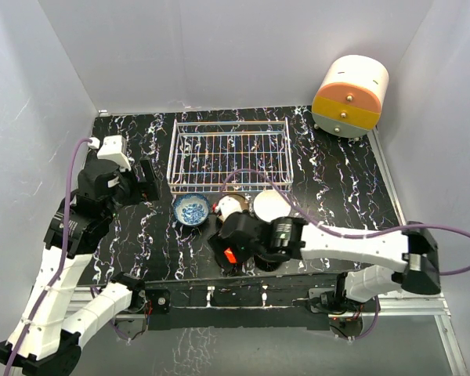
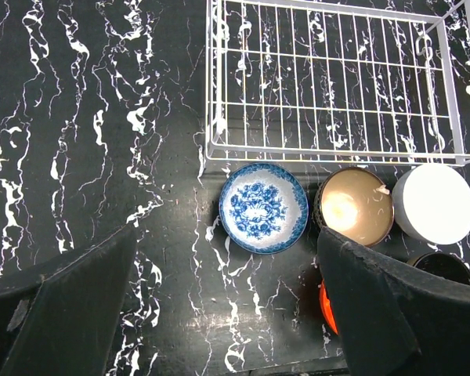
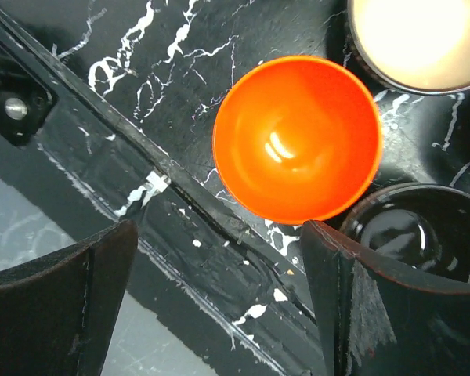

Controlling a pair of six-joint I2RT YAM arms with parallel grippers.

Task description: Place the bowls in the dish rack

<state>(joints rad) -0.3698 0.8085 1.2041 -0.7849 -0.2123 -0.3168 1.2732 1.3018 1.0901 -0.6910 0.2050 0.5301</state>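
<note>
The right gripper (image 3: 219, 235) hung spread and empty. The red bowl (image 3: 296, 139) sat just ahead, partly between its fingers, with the black bowl (image 3: 411, 231) beside one finger. The dish rack (image 1: 231, 123) lay well beyond. The left gripper (image 1: 149, 182), also spread, was farther off.

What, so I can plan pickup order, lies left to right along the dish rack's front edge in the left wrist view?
Along that row: blue-and-white bowl → tan bowl → white bowl.
</note>
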